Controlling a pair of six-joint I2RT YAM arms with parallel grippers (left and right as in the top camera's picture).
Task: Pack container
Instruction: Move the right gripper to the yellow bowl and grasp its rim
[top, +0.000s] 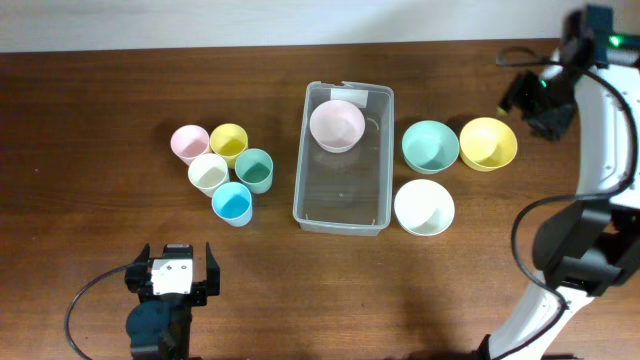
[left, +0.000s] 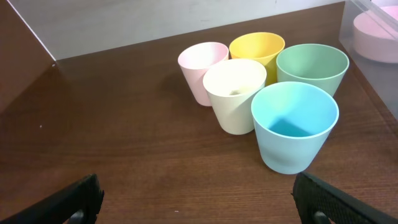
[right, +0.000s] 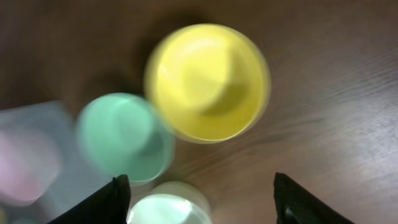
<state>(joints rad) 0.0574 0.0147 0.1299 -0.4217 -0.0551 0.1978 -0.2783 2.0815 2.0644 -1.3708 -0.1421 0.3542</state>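
The clear rectangular container (top: 340, 195) stands at mid-table with a pink bowl (top: 337, 125) inside its far end. To its right lie a green bowl (top: 430, 146), a yellow bowl (top: 488, 143) and a white bowl (top: 424, 207). My right gripper (top: 535, 100) hovers high over the far right, open and empty. Its blurred wrist view looks down on the yellow bowl (right: 208, 81), green bowl (right: 124, 137), white bowl (right: 168, 208) and the container's corner (right: 37, 130). My left gripper (top: 178, 272) rests near the front left, open with nothing between its fingers (left: 68, 202).
Several pastel cups cluster left of the container: pink (top: 189, 143), yellow (top: 229, 143), cream (top: 208, 173), green (top: 254, 170), blue (top: 232, 204). In the left wrist view the blue cup (left: 294, 127) is nearest, just ahead of the right finger. The wall runs along the table's far edge.
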